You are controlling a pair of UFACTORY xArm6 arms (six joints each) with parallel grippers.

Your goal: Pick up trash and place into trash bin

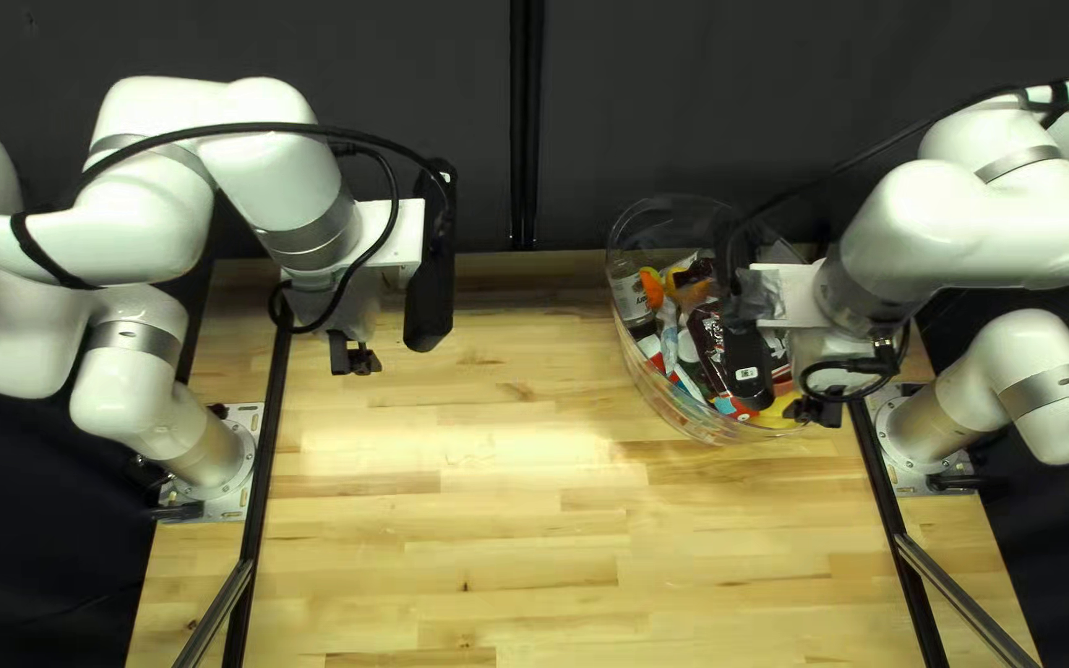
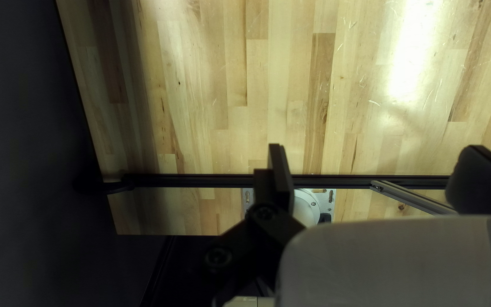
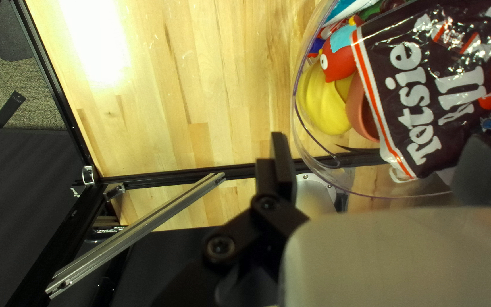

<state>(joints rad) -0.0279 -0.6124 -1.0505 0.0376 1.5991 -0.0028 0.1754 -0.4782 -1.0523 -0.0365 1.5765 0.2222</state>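
My left gripper (image 1: pixel 353 356) hangs over the table's far left part in the top left view. In its wrist view the left gripper (image 2: pixel 379 165) is open, its fingers wide apart over bare wood and a black rail. Beside the clear round bin (image 1: pixel 683 415) at the right, my right gripper (image 1: pixel 817 411) hangs near the bin's right edge. Seen from its wrist, the right gripper (image 3: pixel 382 165) is open above the rim of the bin (image 3: pixel 295 85), touching nothing. The bin holds trash: a dark brown candy bag (image 3: pixel 421 96), a yellow item (image 3: pixel 319 105), a red toy-like piece (image 3: pixel 336 57) and more.
The wooden table (image 1: pixel 535 495) stretches bare between the arms. Black rails (image 1: pixel 265 458) run along its left and right sides, with metal braces (image 1: pixel 968 606) near the front corners. A dark curtain (image 1: pixel 460 74) hangs behind the far edge.
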